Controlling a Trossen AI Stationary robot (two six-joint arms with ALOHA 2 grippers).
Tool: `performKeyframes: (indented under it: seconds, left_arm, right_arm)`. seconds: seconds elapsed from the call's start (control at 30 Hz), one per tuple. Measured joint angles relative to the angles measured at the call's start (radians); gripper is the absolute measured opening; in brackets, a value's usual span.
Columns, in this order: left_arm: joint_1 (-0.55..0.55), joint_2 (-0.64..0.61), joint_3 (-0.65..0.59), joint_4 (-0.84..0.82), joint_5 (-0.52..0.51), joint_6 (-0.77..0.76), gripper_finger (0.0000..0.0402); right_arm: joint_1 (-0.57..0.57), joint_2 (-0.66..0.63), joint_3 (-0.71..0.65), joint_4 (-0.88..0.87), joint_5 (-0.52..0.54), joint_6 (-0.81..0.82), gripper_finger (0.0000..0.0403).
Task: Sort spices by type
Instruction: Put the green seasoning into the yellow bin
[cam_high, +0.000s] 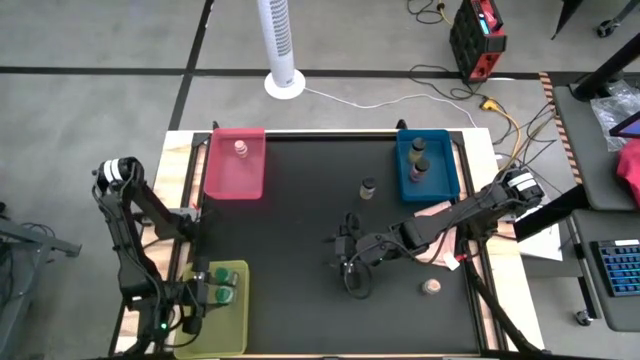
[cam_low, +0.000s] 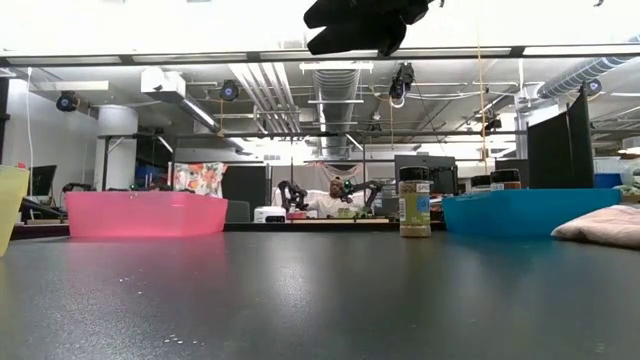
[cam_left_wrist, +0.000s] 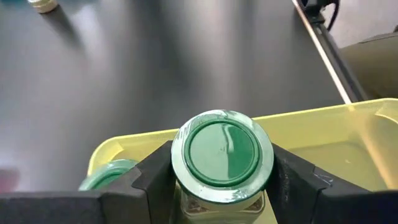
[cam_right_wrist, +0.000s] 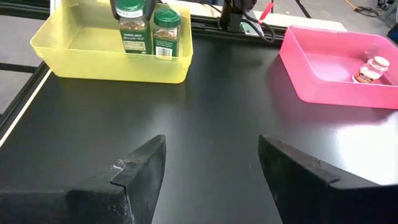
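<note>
My left gripper (cam_high: 205, 294) is over the yellow-green tray (cam_high: 238, 330) at the near left, shut on a green-lidded spice jar (cam_left_wrist: 222, 155). A second green-lidded jar (cam_high: 219, 273) stands in the tray beside it. A pinkish-topped jar (cam_high: 240, 148) lies in the pink tray (cam_high: 222, 185). Two dark-capped jars (cam_high: 418, 160) stand in the blue tray (cam_high: 447, 180). One brown-capped jar (cam_high: 368, 188) stands on the black table, and a pinkish jar (cam_high: 432, 287) lies at the near right. My right gripper (cam_right_wrist: 211, 168) hovers open over mid-table with nothing between its fingers. My left gripper pinches the jar between its two fingers at the sides of the green lid (cam_left_wrist: 180, 163), right at the top of the jar. The fingers slant down onto it from the table's near left. The jar stays upright inside the tray (cam_right_wrist: 130, 34). I cannot tell whether its bottom rests on the tray floor.
A pink cloth (cam_low: 600, 225) lies by the table's right edge. A white tower fan (cam_high: 280, 45) and cables are on the floor beyond the far edge. Bare black tabletop lies between the three trays.
</note>
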Motion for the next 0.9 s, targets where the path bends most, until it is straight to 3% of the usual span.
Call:
performKeyframes:
  seconds: [0.3,0.9]
  left_arm:
    - [-0.002,-0.012,-0.035,0.13,-0.007,0.057,0.0185]
    - [0.0,0.04,-0.049,0.2,-0.011,-0.002,0.0189]
  right_arm:
    - [0.0,0.0,0.0,0.002,0.0,-0.001,0.0233]
    - [0.0,0.0,0.0,0.001,0.0,-0.001,0.0237]
